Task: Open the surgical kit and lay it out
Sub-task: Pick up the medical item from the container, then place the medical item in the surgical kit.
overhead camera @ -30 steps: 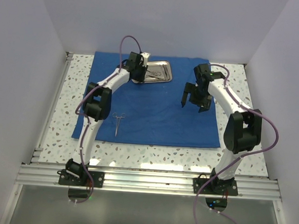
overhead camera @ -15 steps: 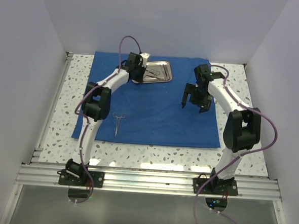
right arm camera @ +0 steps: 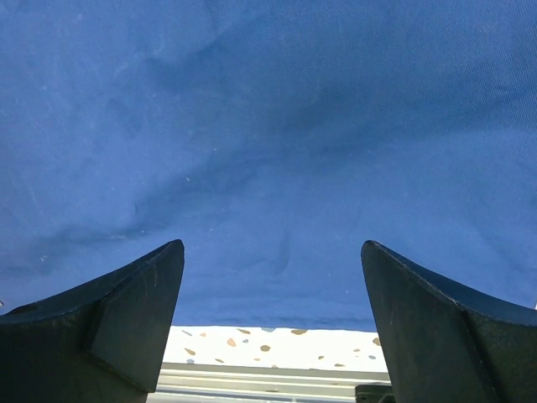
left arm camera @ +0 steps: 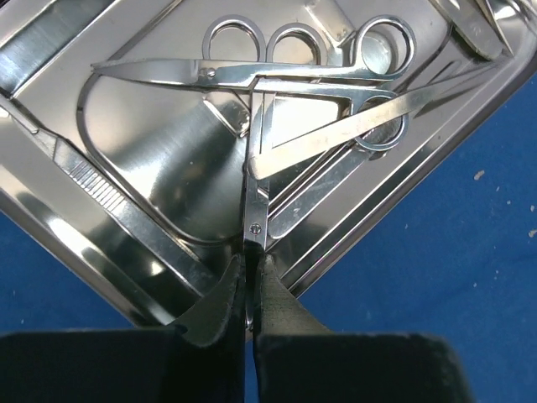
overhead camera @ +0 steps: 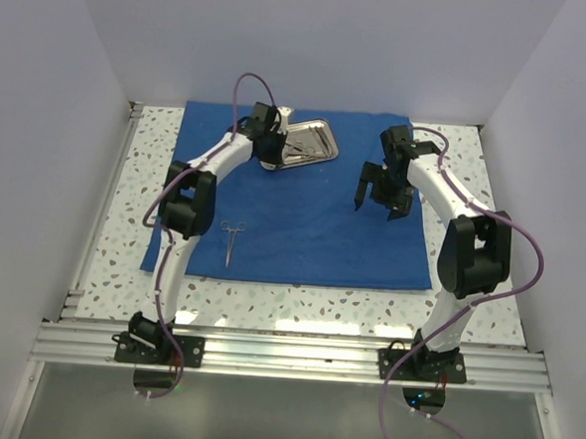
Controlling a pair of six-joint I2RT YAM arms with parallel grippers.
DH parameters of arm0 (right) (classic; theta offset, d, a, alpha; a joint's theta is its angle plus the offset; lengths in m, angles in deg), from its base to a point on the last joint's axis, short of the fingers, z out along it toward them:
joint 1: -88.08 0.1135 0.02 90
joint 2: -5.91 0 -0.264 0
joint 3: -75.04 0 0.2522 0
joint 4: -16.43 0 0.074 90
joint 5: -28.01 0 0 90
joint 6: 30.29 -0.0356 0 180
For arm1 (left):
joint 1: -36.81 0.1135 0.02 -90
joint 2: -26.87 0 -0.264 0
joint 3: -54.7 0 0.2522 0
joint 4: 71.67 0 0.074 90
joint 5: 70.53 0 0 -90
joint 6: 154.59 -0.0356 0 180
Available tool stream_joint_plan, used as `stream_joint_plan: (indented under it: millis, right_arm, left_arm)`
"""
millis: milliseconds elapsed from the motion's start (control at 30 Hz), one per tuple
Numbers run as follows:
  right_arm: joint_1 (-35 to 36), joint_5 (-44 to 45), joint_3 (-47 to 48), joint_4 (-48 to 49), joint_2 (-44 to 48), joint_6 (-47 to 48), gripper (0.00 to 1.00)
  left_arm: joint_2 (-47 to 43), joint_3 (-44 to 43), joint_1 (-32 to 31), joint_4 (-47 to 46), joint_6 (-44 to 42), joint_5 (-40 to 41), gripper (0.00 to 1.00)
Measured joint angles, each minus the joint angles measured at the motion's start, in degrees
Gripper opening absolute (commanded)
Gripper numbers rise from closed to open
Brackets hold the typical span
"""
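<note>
The royal-blue drape (overhead camera: 313, 216) lies spread flat on the table. The steel tray (overhead camera: 313, 141) sits on its far part, with several instruments inside. In the left wrist view, my left gripper (left arm camera: 250, 270) is shut on the tip of a ring-handled instrument (left arm camera: 255, 189) that lies in the tray (left arm camera: 419, 164). Tweezers (left arm camera: 92, 176) lie along the tray's left side. In the top view, my left gripper (overhead camera: 269, 154) is at the tray's near-left corner. One ring-handled forceps (overhead camera: 232, 242) lies on the drape near the left. My right gripper (overhead camera: 379, 198) hangs open and empty over the drape (right arm camera: 268, 126).
Speckled tabletop (overhead camera: 298, 304) borders the drape at the front and sides. An aluminium rail (overhead camera: 285, 353) runs along the near edge. White walls close in on three sides. The right wrist view shows the drape's near edge and the tabletop (right arm camera: 277, 340) between the fingers.
My left gripper has drawn slightly toward the near side at the tray's near-left corner, and the tray has turned a little. The right arm has barely moved.
</note>
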Motion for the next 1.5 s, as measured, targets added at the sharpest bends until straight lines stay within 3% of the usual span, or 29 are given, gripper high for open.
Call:
stream_joint_plan:
  millis: [433, 733, 1133, 1500]
  right_arm:
    - [0.00, -1.38, -1.20, 2.54, 0.22, -2.71, 0.90]
    - [0.02, -3.19, -3.48, 4.55, 1.01, -6.62, 0.90]
    - [0.17, -2.93, -4.33, 4.63, 5.79, -8.70, 0.90]
    - [0.35, -5.66, -9.75, 6.64, 13.07, -6.03, 0.90]
  left_arm:
    - [-5.33, -2.29, 0.50, 12.50, 4.74, 6.05, 0.00]
    - [-14.56, 4.87, 3.39, 14.47, 11.13, -1.14, 0.00]
    - [-31.61, 30.23, 3.28, 12.85, 15.26, -2.64, 0.00]
    - [-60.17, 48.96, -0.50, 12.50, 24.22, 7.82, 0.00]
